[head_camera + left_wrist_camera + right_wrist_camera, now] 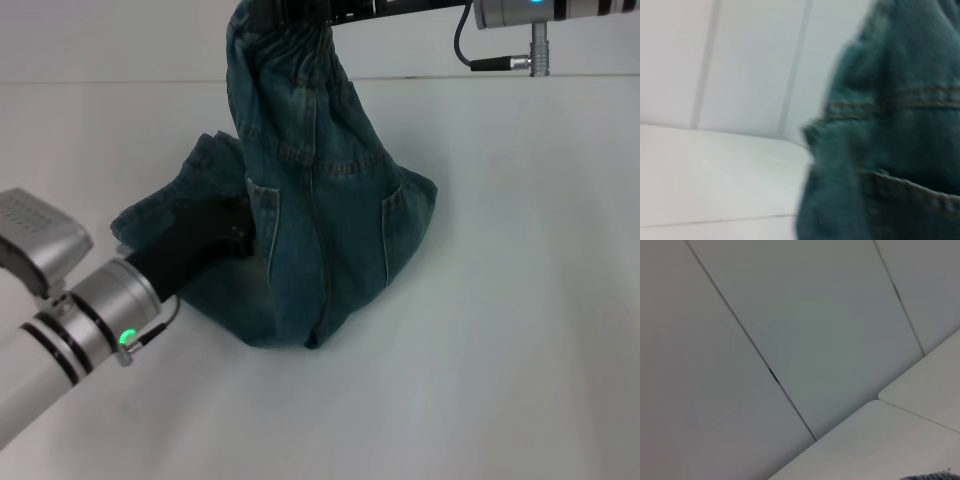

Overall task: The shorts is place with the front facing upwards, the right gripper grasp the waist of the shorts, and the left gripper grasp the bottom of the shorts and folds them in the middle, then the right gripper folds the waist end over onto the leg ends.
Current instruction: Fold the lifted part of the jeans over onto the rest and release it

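Note:
The blue-green denim shorts (320, 220) hang in a tall cone, their lower part bunched on the white table (500, 350). At the top of the head view my right gripper (270, 12) is shut on the waist of the shorts (285, 45) and holds it high. My left gripper (228, 230), black on a silver wrist with a green light, is low on the left. It is buried in the folds by the bottom of the shorts (190, 175) and looks shut on the cloth. The left wrist view shows denim (890, 150) close up. In the right wrist view only a sliver of denim (935, 476) shows.
The white table (710, 180) spreads out on all sides of the shorts. A pale panelled wall (790, 330) stands behind it. The right arm's silver link and a black cable (500, 40) hang at the top right.

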`<state>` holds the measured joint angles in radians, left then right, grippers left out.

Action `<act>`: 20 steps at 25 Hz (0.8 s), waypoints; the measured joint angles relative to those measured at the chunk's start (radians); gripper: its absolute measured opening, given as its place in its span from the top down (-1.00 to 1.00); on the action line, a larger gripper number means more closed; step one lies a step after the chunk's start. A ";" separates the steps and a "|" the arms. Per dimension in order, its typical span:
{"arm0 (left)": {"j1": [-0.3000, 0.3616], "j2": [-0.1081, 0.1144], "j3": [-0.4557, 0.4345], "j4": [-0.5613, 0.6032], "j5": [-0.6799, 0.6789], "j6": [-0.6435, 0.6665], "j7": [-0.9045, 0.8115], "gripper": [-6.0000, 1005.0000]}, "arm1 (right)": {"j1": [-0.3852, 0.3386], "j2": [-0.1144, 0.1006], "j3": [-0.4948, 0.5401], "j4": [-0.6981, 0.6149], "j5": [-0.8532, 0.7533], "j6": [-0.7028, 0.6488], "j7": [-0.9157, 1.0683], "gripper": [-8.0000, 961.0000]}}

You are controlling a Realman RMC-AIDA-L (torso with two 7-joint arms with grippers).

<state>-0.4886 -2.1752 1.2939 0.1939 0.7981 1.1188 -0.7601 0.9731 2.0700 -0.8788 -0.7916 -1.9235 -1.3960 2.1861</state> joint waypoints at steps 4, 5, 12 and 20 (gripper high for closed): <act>0.039 0.000 -0.097 0.013 0.001 -0.005 0.052 0.99 | -0.003 0.001 0.006 0.017 0.000 0.005 -0.017 0.86; 0.049 0.000 -0.141 0.013 -0.001 -0.005 0.066 0.99 | -0.002 0.001 0.007 0.024 0.000 0.008 -0.021 0.86; 0.099 0.000 -0.350 0.013 -0.007 0.060 0.097 0.99 | 0.015 0.004 0.000 0.052 0.000 0.038 -0.043 0.86; 0.130 0.000 -0.466 0.000 -0.007 0.146 0.129 0.99 | 0.090 0.021 -0.091 0.177 0.007 0.173 -0.115 0.85</act>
<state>-0.3586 -2.1752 0.8278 0.1935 0.7909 1.2650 -0.6308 1.0633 2.0905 -0.9693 -0.6144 -1.9168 -1.2234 2.0707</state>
